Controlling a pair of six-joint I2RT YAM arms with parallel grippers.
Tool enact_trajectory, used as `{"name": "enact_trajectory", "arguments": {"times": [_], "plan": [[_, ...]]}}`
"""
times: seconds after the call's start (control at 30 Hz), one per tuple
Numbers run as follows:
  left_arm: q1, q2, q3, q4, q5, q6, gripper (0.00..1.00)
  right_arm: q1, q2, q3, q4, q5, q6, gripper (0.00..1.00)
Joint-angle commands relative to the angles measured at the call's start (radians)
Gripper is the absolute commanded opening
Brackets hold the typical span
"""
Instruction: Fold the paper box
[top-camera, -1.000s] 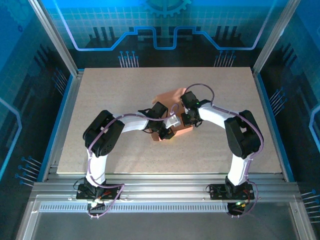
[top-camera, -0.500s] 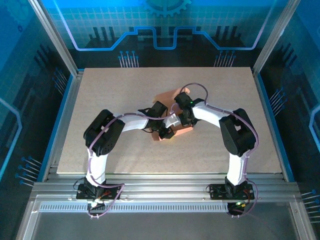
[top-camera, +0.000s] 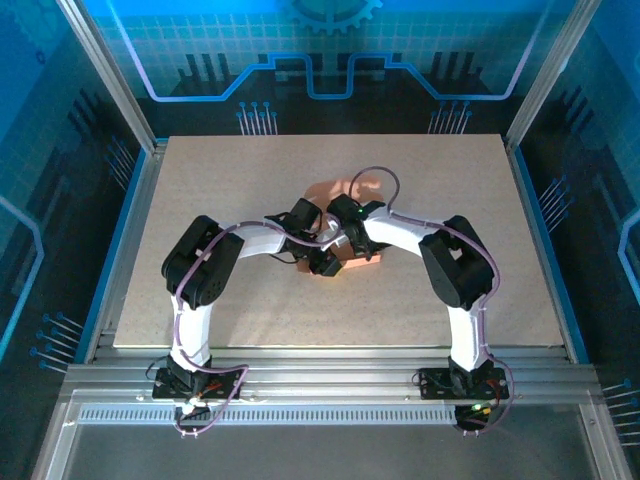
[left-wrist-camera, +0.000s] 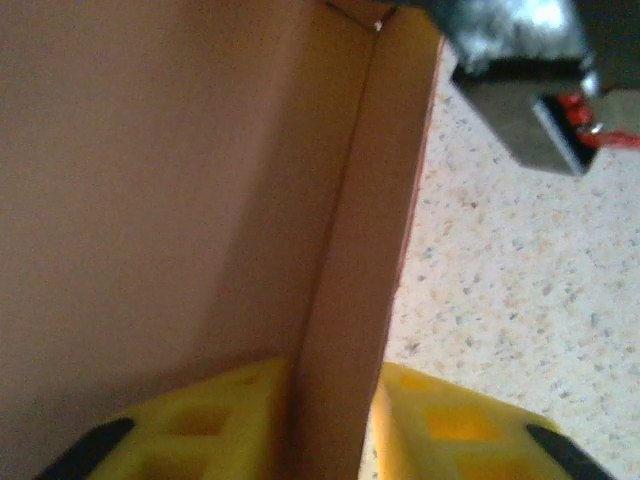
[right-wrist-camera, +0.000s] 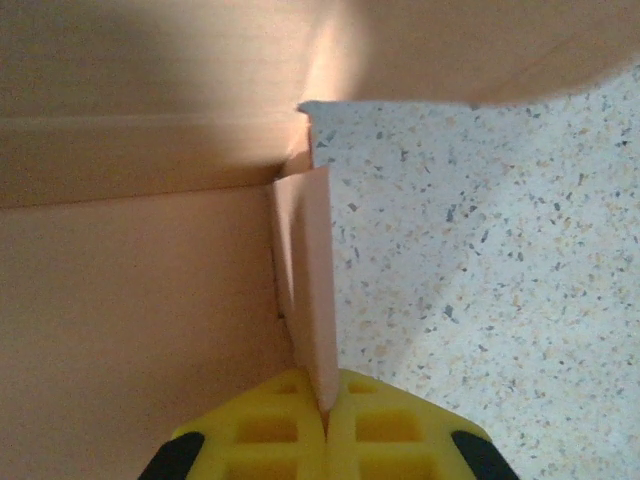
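On the speckled table (top-camera: 220, 180), near its middle, both arms bend inward and meet over the paper box (top-camera: 335, 190). The box lies partly under the two wrists. A pale salmon flap spreads toward the far side, and a darker orange part shows at the near side.

The left gripper (left-wrist-camera: 335, 405) comes in from the left and straddles an upright wall (left-wrist-camera: 350, 250) of the box. In the left wrist view, one yellow finger sits on the inner side by the broad salmon panel. The other sits on the outer side above the table. The two fingers stand apart with the wall's face between them, and I cannot tell whether they press on it. A blurred grey and black piece of hardware (left-wrist-camera: 525, 100) with a red spot hangs at the upper right of that view.

Further right, the right gripper (right-wrist-camera: 325, 405) has its yellow fingers pressed together, pinching the thin edge of a small side flap (right-wrist-camera: 310, 270) at a corner of the box. The box's panel lies to the left of that flap, a larger flap arches above it, and bare table lies to its right.
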Motion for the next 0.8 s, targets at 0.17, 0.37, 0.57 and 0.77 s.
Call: {"name": "enact_trajectory", "arguments": {"times": [0.17,0.37,0.57,0.77], "plan": [[-0.007,-0.091,-0.093,-0.014,-0.028,-0.079,0.72,-0.007,-0.006,-0.114,-0.005,-0.068,-0.019,0.00],[0.029,-0.297,-0.222,0.075,0.001,-0.155,0.91,-0.021,-0.011,-0.116,0.018,-0.064,-0.016,0.00],[0.129,-0.533,-0.495,0.401,-0.005,-0.358,0.97,-0.038,-0.017,-0.116,0.039,-0.132,-0.016,0.00],[0.318,-0.798,-0.728,0.697,-0.149,-0.642,0.99,0.020,0.032,-0.062,-0.052,-0.002,-0.014,0.00]]}}
